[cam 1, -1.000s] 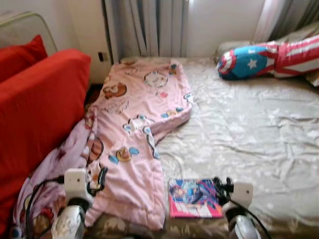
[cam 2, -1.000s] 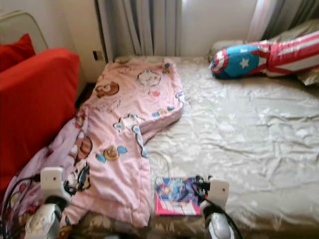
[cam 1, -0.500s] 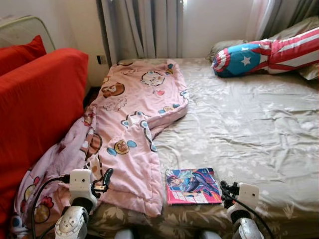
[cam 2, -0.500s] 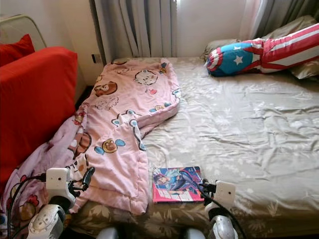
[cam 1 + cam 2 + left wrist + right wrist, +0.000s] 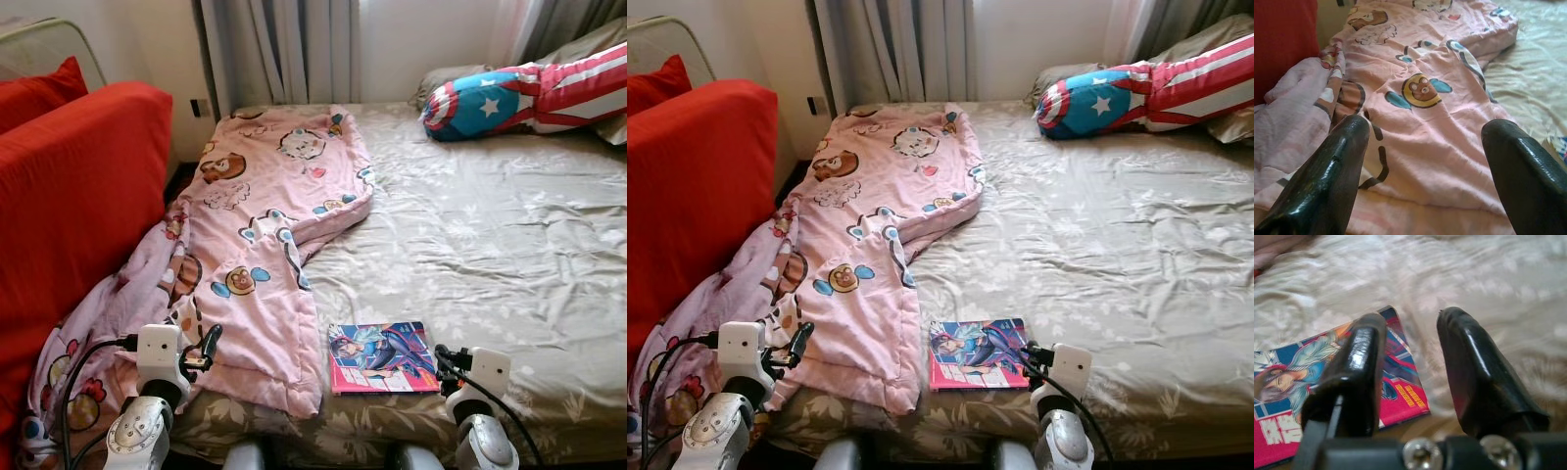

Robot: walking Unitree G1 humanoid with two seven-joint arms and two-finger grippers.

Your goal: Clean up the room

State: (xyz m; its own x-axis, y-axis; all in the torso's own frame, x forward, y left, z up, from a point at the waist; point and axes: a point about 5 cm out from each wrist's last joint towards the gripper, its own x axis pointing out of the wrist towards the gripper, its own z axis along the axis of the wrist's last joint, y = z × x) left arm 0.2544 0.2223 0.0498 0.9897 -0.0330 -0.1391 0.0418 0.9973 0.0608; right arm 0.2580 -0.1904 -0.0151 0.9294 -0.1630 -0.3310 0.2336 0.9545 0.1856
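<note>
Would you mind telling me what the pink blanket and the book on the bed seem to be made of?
The blanket looks like soft quilted cotton or polyester: matte, puffy, creased, with stitched edges and printed cartoons. The book looks like paper with a glossy printed cover; light glints off its colourful artwork, though the wrist view is blurred.

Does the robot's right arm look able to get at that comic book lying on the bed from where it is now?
Probably yes. The right gripper hangs just beside the comic book at the near edge of the bed, jaws open, with nothing lying between them. The pink blanket lies off to the book's other side.
</note>
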